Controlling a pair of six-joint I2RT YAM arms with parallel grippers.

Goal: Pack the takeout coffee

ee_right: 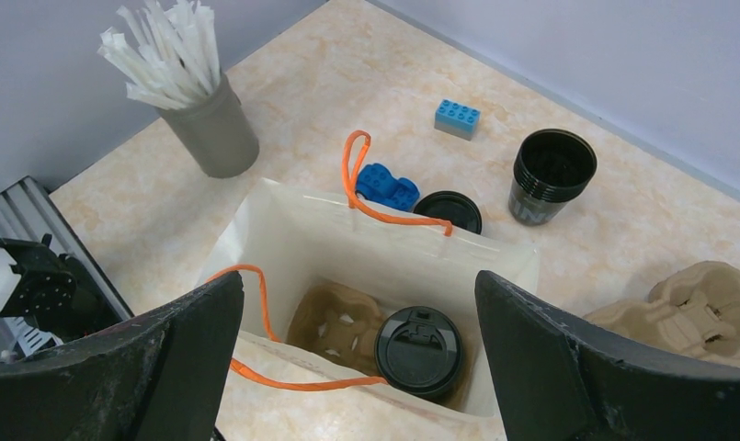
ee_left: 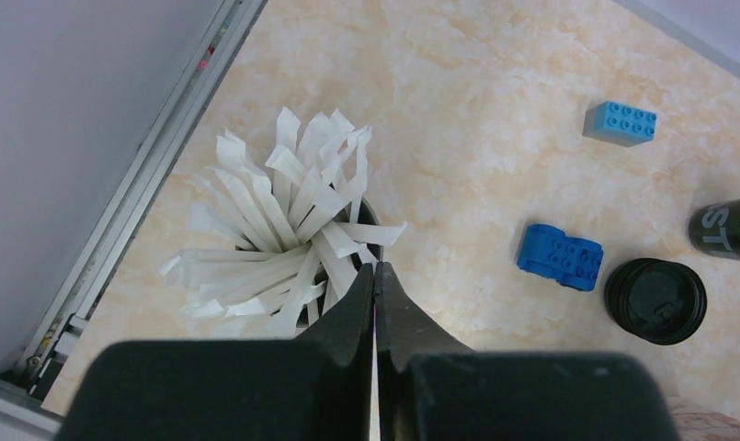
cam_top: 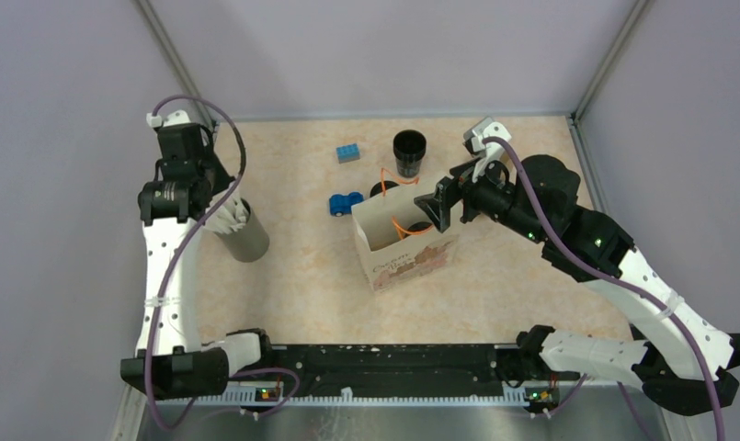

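the right tool (ee_right: 357,280) hangs over the open mouth of a white paper bag (ee_right: 393,253) with its fingers (ee_right: 177,354) spread wide, one to each side of the bag, and nothing between them; the bag stands upright on the tabletop (ee_right: 301,101), its orange cord handles flopped loose; inside, a brown pulp carrier (ee_right: 334,322) lies on the bottom, and the takeout coffee (ee_right: 419,351), a black cup with its lid pressed on, sits in the carrier's right-hand side; only the lid is on show from above.

just behind the bag a loose black lid (ee_right: 449,209) lies flat, touching or nearly touching a blue toy car (ee_right: 387,186); beyond it, to the right, an open black cup (ee_right: 552,175) with ridged sides stands upright and uncovered; a blue brick (ee_right: 457,118) lies apart near the back wall; more pulp carriers (ee_right: 697,308) rest at the right edge of the right wrist view.

the left tool (ee_left: 377,268) has its fingers pressed together; it hovers right at the rim of a grey cup (ee_right: 214,133) stuffed with white wrapped straws (ee_left: 292,211), well apart from the bag; whether the tips touch or hold any of the straws i cannot tell.
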